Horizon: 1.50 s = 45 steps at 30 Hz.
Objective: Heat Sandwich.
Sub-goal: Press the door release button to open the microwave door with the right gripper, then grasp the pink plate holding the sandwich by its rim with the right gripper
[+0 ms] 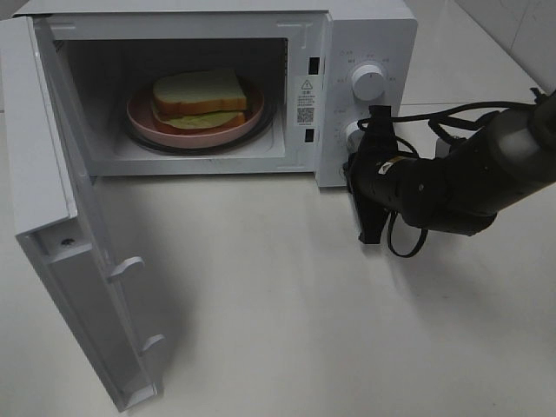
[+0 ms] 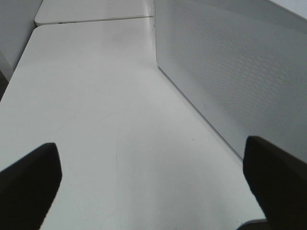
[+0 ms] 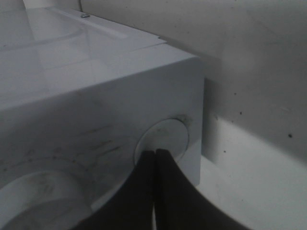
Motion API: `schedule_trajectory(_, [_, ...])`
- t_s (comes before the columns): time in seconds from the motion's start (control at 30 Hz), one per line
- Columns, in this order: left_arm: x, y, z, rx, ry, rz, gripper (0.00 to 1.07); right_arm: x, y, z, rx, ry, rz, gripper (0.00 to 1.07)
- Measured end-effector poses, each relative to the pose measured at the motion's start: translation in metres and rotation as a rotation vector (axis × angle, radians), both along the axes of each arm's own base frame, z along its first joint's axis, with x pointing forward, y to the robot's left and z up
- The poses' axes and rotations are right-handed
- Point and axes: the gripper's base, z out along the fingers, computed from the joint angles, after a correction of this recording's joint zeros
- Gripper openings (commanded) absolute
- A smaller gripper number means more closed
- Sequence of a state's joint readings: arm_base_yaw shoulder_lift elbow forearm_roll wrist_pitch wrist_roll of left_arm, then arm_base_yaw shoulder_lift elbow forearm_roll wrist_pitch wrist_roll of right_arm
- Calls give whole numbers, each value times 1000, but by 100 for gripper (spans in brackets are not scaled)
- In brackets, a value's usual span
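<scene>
Seeing the sandwich (image 1: 199, 97) lying on the pink plate (image 1: 139, 119) inside the microwave (image 1: 365, 35), mid-cavity, so treating loading as done. Seeing the door (image 1: 52, 174) hanging wide open on the microwave's hinge side, so judging the step in hand as the handover from loading to starting the heat. Finding the right gripper (image 3: 154, 158) pinched fully together and holding nothing, tips meeting the flat round button on the microwave's control panel, below the upper knob (image 1: 368, 82). Not managing to tell from the wrist view whether pushing or merely resting there. Finding the left gripper (image 2: 151, 158) spread wide and holding nothing, hovering low over the table (image 2: 96, 96) beside the microwave's perforated outer wall (image 2: 230, 72), touching neither. Expecting next: getting the right gripper up to the upper knob. After that, expecting a knob turn, needing the right jaws parted enough for straddling the knob. Not twisting anything with tips pinched like this.
</scene>
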State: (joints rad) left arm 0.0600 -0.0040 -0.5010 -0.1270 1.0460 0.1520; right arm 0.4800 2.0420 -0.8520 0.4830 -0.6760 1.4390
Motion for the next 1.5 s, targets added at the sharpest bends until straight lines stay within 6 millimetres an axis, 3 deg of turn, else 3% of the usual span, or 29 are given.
schedule_trajectory(0.27, [0,0,0,0,0,0,98,-13,-2,4,-31,81,53,0])
schedule_trajectory(0.73, [0,0,0,0,0,0,98,-43,-5,30,-222,205,318,2])
schedule_trajectory(0.87, [0,0,0,0,0,0,98,-53,-4,44,-391,202,535,2])
schedule_trajectory(1.27, [0,0,0,0,0,0,98,-73,-4,65,-619,175,893,4])
schedule_trajectory(1.5, [0,0,0,0,0,0,98,-82,0,85,-788,108,1228,6])
